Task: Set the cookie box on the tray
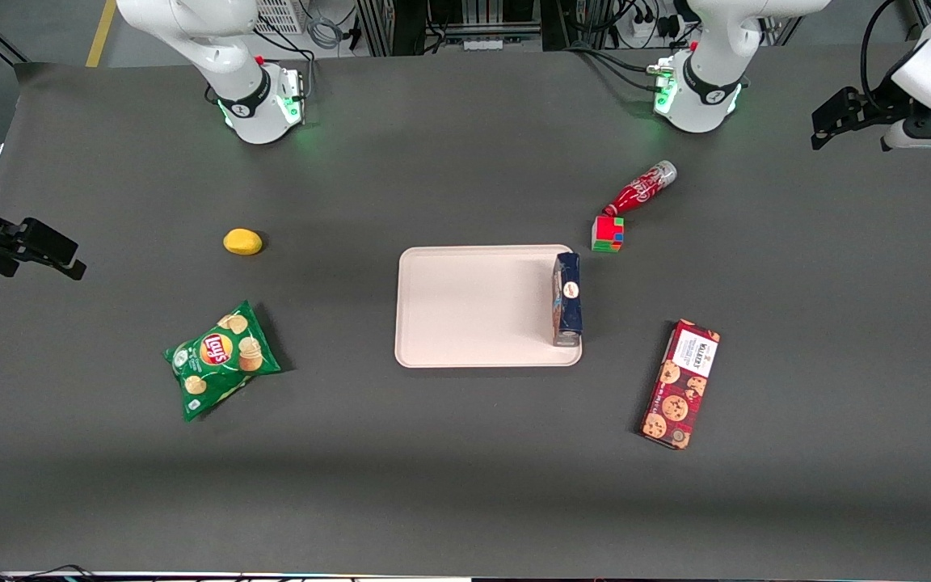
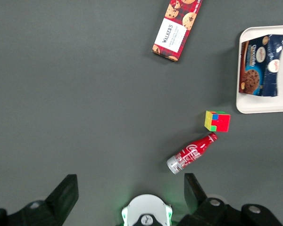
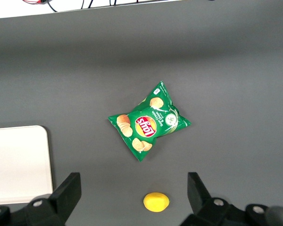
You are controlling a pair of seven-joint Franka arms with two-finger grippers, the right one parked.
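Fingers spread wide and empty is what you have on the gripper [image 1: 845,121] in the front view, parked high at the working arm's end of the table, well apart from everything. The cookie box [image 1: 567,298] already lies on the tray [image 1: 465,311], along the short edge nearest the working arm, inside the rim. Its long axis runs from the robot bases toward the front camera, parallel to that edge. So judge the placing as done: keep the arm clear and touch nothing.

From the left wrist view, you see both fingers [image 2: 62,194] held far apart with only bare table between them. The cookie box [image 2: 260,65] rests with its brown cookie face turned sideways on the tray [image 2: 254,106], near its rounded corner.

From the right wrist view, you get only a bare corner of the tray [image 3: 19,162]; the box is not visible there.
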